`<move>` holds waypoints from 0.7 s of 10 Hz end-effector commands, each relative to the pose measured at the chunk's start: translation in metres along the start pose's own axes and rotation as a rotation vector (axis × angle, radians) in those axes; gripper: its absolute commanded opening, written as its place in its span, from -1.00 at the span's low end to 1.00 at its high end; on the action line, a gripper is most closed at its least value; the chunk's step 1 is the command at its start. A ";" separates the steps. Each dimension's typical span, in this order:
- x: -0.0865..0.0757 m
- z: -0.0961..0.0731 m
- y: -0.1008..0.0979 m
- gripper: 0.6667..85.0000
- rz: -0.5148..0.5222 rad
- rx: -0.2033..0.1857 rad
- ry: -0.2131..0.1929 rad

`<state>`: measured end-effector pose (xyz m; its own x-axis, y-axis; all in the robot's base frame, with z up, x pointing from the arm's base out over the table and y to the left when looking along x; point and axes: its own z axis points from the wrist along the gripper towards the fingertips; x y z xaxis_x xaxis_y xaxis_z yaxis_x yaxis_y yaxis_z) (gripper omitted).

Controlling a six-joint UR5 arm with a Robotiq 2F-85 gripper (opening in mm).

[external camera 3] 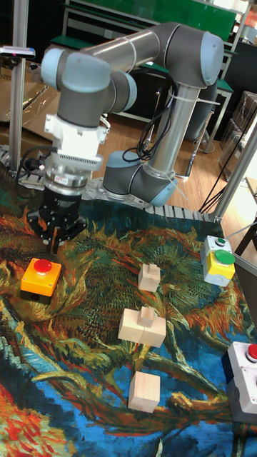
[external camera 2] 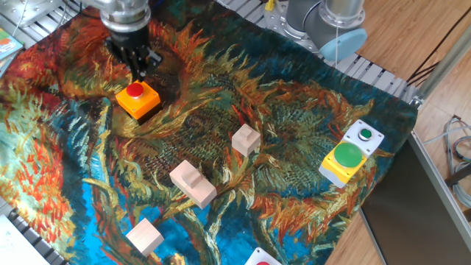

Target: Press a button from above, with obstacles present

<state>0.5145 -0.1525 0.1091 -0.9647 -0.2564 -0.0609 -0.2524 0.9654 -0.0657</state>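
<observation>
Desk [external camera 2: 294,147]: covered by a painted sunflower-pattern cloth.
Arm [external camera 3: 157,50]: grey, reaching in from the far side toward the left end.
Tool [external camera 2: 140,71]: black, pointing down, poised above the far edge of the orange box; the fingers are nearly closed.
Obstacles: stepped wooden block [external camera 2: 193,182] near the middle, small block [external camera 2: 246,139] further back, plain block [external camera 2: 144,236] at the near edge.
Button [external camera 2: 135,90]: red, on the orange box [external camera 2: 140,103], far left, well apart from the blocks.
Other buttons: green on yellow box [external camera 2: 347,157], green on white box [external camera 2: 366,135], at the right.
</observation>
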 end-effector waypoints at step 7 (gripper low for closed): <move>-0.015 0.013 -0.001 -0.98 0.019 -0.014 -0.042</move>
<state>0.5290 -0.1505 0.0961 -0.9635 -0.2507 -0.0938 -0.2463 0.9676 -0.0556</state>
